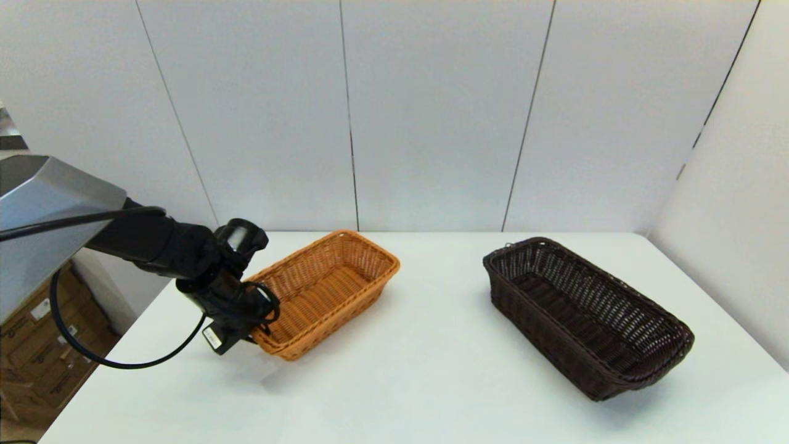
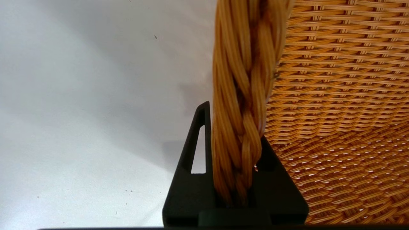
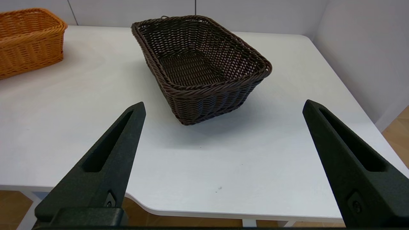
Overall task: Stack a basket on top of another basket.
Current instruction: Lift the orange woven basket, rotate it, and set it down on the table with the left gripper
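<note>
The orange-tan basket (image 1: 327,290) lies at the table's left, its near end resting on the table. My left gripper (image 1: 262,324) is shut on its braided rim at that near end. In the left wrist view the rim (image 2: 243,95) runs between the two fingers (image 2: 198,140) of the left gripper (image 2: 235,127), and the woven inside (image 2: 335,95) lies beyond. The dark brown basket (image 1: 585,314) sits flat at the right. My right gripper (image 3: 224,104) is open, off the table's front edge, facing the dark basket's (image 3: 198,60) short end and clear of it.
The white table (image 1: 431,370) has bare surface between the two baskets. Grey wall panels (image 1: 431,123) stand behind, and a side wall (image 1: 739,246) runs along the right. Cardboard boxes (image 1: 37,357) sit on the floor to the left. The orange basket (image 3: 28,38) shows far off in the right wrist view.
</note>
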`<action>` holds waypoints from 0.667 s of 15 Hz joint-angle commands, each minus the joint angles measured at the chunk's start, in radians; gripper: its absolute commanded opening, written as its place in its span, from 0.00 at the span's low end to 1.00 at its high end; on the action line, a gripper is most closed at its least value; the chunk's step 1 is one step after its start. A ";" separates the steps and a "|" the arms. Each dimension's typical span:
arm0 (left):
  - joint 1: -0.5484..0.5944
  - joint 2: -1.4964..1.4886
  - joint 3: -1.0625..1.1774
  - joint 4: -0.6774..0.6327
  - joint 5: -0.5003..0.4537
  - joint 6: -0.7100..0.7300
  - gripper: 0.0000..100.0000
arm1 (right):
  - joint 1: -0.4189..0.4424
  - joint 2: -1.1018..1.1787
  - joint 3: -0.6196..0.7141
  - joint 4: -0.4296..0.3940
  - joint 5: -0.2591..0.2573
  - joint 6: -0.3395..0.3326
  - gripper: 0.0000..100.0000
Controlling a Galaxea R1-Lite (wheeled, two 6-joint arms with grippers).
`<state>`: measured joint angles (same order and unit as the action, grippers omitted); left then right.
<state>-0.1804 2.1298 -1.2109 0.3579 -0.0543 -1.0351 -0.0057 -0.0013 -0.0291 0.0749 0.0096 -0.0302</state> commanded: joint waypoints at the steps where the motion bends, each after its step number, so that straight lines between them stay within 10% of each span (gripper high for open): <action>1: 0.001 -0.022 0.002 0.001 -0.001 -0.008 0.00 | 0.000 0.001 0.000 0.000 0.001 0.000 1.00; 10: 0.027 -0.197 0.010 -0.002 -0.190 0.010 0.00 | 0.000 0.001 0.000 0.000 0.000 0.000 1.00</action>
<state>-0.1543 1.9879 -1.2030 0.3534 -0.2343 -1.0198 -0.0062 -0.0013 -0.0291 0.0749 0.0091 -0.0298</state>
